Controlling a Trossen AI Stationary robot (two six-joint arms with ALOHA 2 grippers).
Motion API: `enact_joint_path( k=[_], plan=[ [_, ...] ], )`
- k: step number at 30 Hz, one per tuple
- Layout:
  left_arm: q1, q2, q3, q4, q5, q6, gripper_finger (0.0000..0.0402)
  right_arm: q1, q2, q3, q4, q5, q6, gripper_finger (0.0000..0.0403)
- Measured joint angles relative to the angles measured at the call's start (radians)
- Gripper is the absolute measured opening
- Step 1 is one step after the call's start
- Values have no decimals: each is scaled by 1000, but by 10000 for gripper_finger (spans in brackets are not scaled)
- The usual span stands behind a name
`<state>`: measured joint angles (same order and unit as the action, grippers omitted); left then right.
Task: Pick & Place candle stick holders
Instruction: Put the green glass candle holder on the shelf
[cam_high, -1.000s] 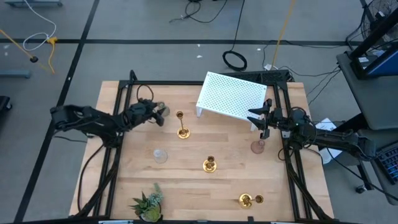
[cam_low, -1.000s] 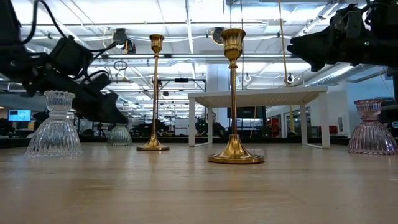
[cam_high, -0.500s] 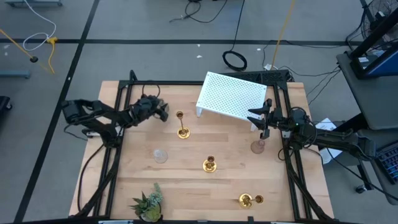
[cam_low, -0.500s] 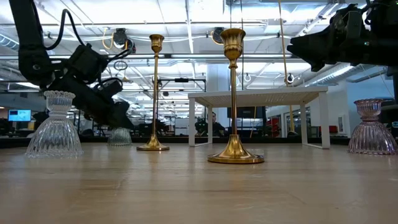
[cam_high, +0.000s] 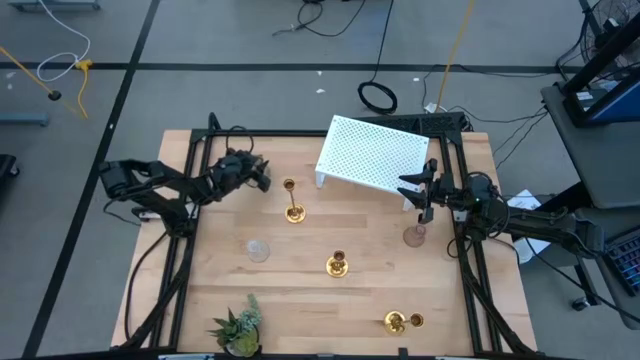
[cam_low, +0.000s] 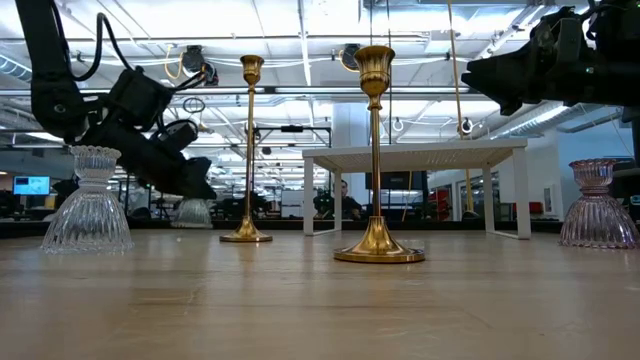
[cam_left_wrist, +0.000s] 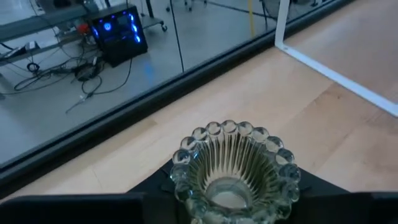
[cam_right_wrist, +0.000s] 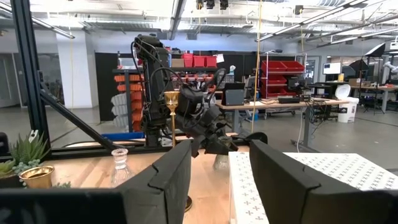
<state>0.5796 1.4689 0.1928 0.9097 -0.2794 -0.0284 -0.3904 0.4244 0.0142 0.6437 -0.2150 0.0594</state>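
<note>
- My left tool (cam_high: 262, 178) was clenched on the grey-green glass holder (cam_left_wrist: 231, 163), its base just above the surface (cam_high: 300, 290).
- My right tool (cam_high: 417, 192) hung released, fingers apart, beside the white rack (cam_high: 372, 152); the pink glass holder (cam_high: 415, 236) stood just below it.

Table top (cam_high: 300, 260): light wood, matt, fine straight grain; gold candle holders (cam_low: 378, 150): polished metal, mirror-glossy; ribbed glass holder (cam_left_wrist: 231, 167): grey-green, clear, beaded rim, glossy; clear holder (cam_low: 88, 205) and pink holder (cam_low: 597, 208): fluted glass; rack (cam_high: 372, 153): white, perforated, matt; left gripper (cam_high: 256, 178): matt black.
</note>
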Motion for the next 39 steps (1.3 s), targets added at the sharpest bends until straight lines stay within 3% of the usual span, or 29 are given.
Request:
enact_joint_path(
  k=[14, 30, 39],
  plan=[
    [-62, -1, 49, 148, 68, -42, 137, 0, 0, 0, 0, 1, 11, 155],
    [-129, -1, 317, 128, 197, -3, 140, 0, 0, 0, 0, 3, 11, 155],
    [-129, -1, 591, -224, 237, 54, 134, 0, 1, 0, 0, 3, 11, 155]
  ],
)
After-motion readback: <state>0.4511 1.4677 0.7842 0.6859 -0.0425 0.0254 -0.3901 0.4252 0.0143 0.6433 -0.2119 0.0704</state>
